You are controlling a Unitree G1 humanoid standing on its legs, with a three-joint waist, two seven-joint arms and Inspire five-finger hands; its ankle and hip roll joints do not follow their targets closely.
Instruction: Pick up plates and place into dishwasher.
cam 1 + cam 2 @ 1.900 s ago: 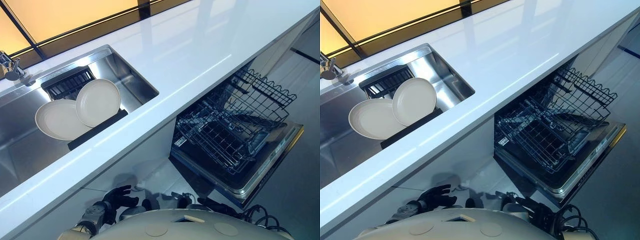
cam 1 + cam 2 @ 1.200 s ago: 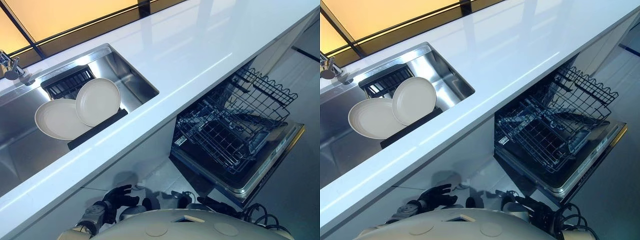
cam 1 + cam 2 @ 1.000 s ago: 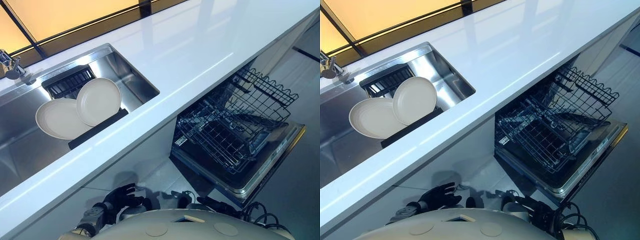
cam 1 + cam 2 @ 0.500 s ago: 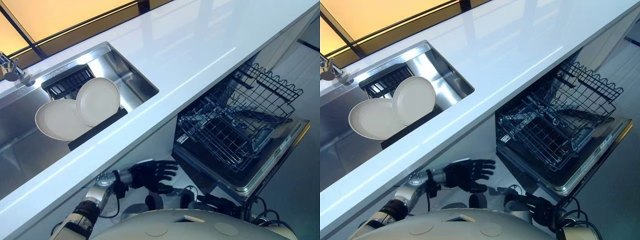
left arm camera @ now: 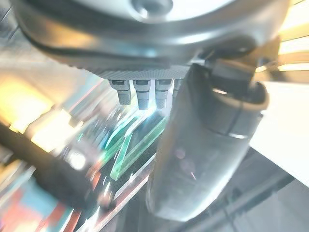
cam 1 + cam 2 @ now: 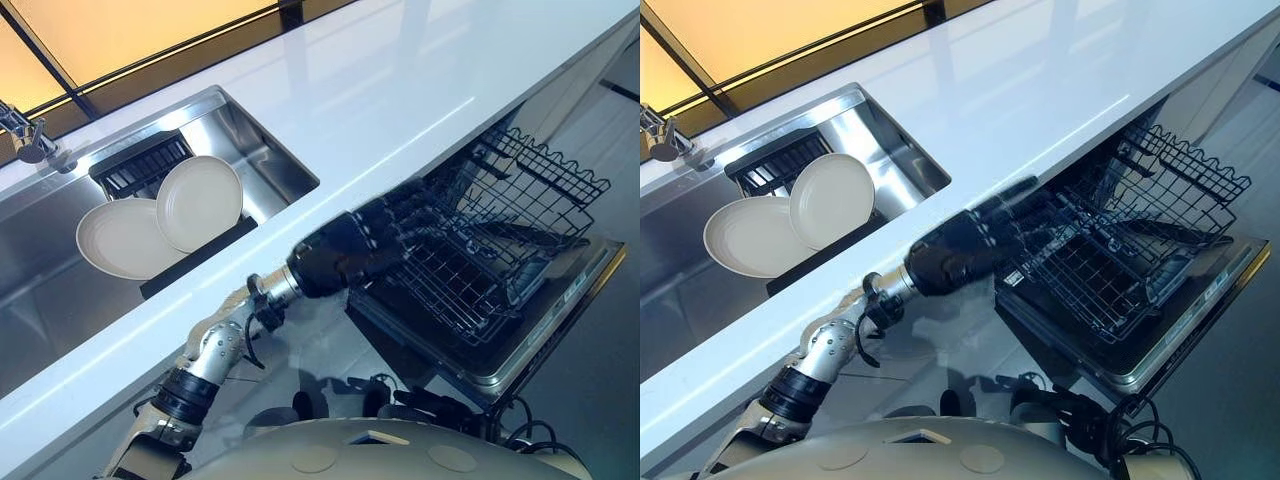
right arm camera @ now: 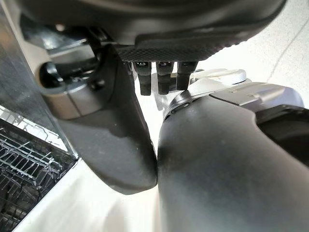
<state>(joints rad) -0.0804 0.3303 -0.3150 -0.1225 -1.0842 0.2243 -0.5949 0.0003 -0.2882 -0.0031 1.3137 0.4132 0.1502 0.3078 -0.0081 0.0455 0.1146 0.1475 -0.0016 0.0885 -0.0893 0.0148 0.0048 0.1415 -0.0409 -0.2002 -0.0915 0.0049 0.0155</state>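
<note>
While my left hand [image 6: 345, 250] hangs mid-frame, fingers loosely extended and empty, the two round cream plates [image 6: 200, 203] lean in the stainless sink [image 6: 268, 160], upper left of it; black wire dishwasher rack [image 6: 480, 250] lies right. Left arm nearer.

Bright; countertop [image 6: 380, 90] glare; left hand [image 6: 345, 250] blurred.

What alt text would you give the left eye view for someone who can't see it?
The robot's dark left hand, fingers extended, is raised in front of the white countertop's edge, beside the open dishwasher's black wire rack. Two round cream plates lean overlapping on a black drying rack in the stainless steel sink.
</note>
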